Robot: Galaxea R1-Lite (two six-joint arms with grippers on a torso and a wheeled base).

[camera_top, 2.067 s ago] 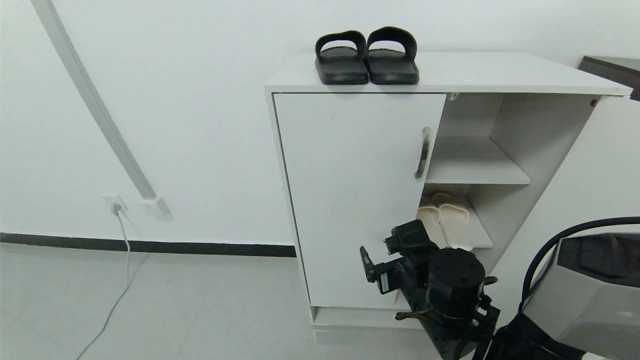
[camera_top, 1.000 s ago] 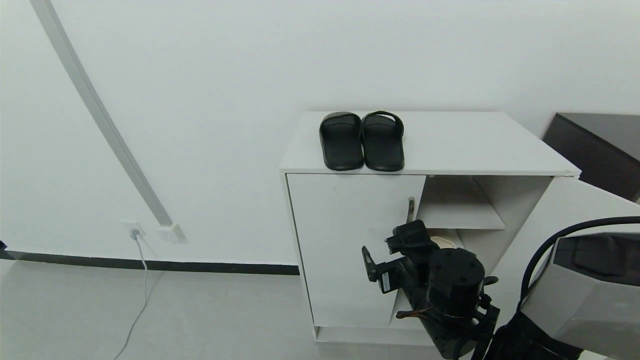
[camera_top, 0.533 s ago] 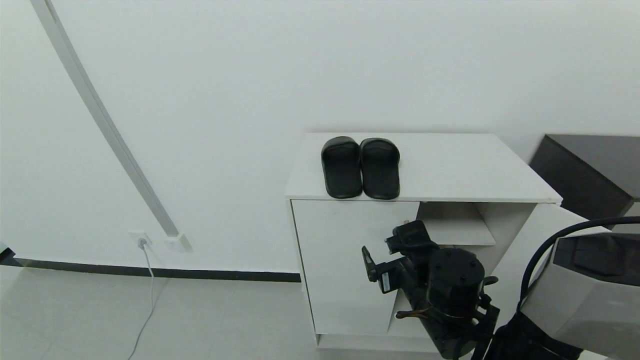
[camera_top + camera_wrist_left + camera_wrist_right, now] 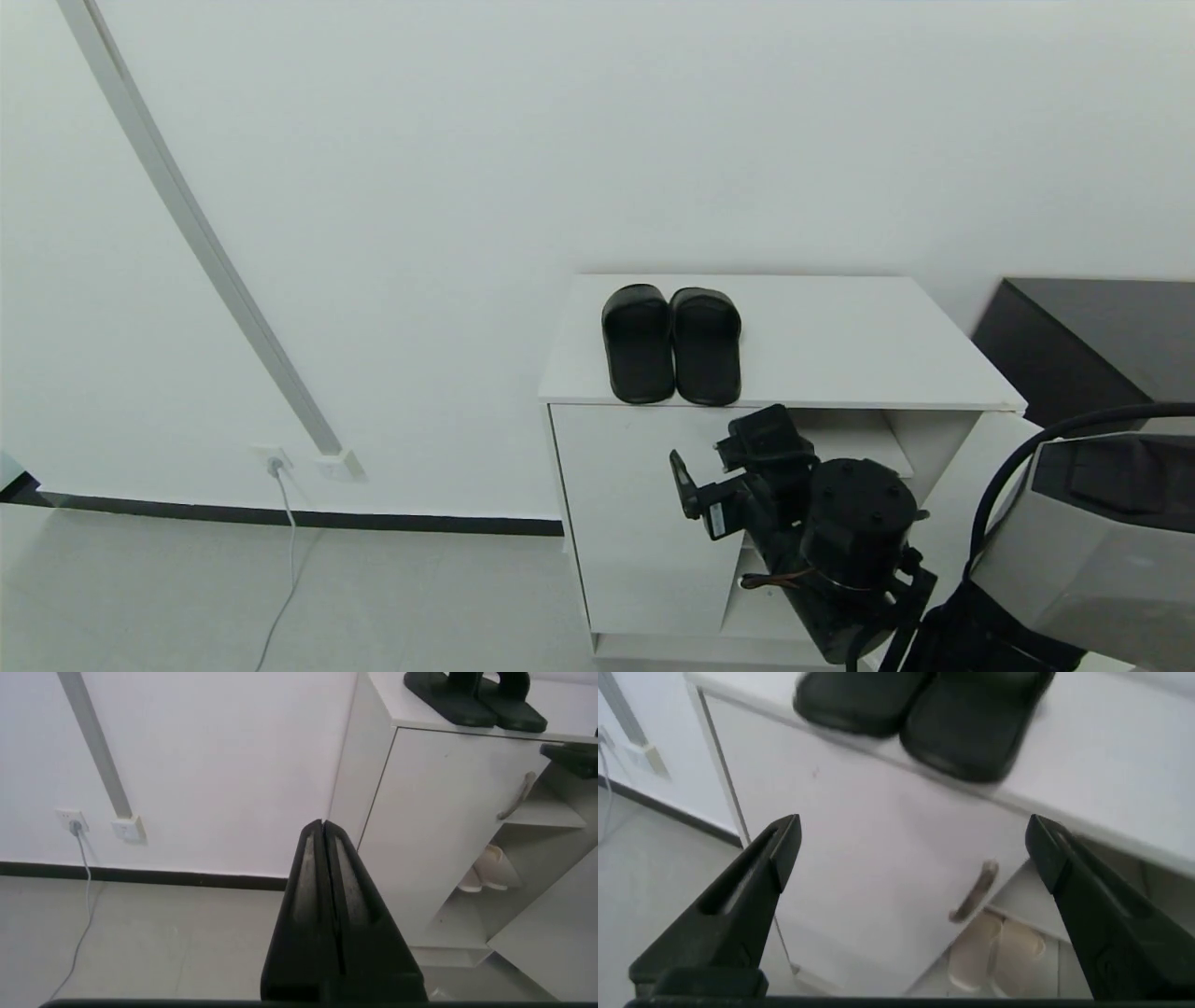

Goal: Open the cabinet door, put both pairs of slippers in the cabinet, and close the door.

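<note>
A pair of black slippers (image 4: 672,343) lies side by side on top of the white cabinet (image 4: 840,345), near its front left edge. The cabinet's left door (image 4: 635,523) is closed and its right door (image 4: 551,943) stands swung out. A beige pair of slippers (image 4: 493,868) rests on a lower shelf inside, also seen as the beige pair (image 4: 994,952) past the door handle (image 4: 971,891). My right gripper (image 4: 913,829) is open and empty, in front of the cabinet just below the black slippers (image 4: 924,700). My left gripper (image 4: 324,826) is shut and empty, away from the cabinet's left side.
A dark piece of furniture (image 4: 1092,336) stands right of the cabinet. On the wall to the left are a slanted conduit (image 4: 187,224) and a socket (image 4: 275,460) with a cable running down to the grey floor (image 4: 280,597).
The head camera has risen, so the cabinet sits lower in the picture and its top shows from above. The right arm keeps its place in the picture, now level with the cabinet's upper edge.
</note>
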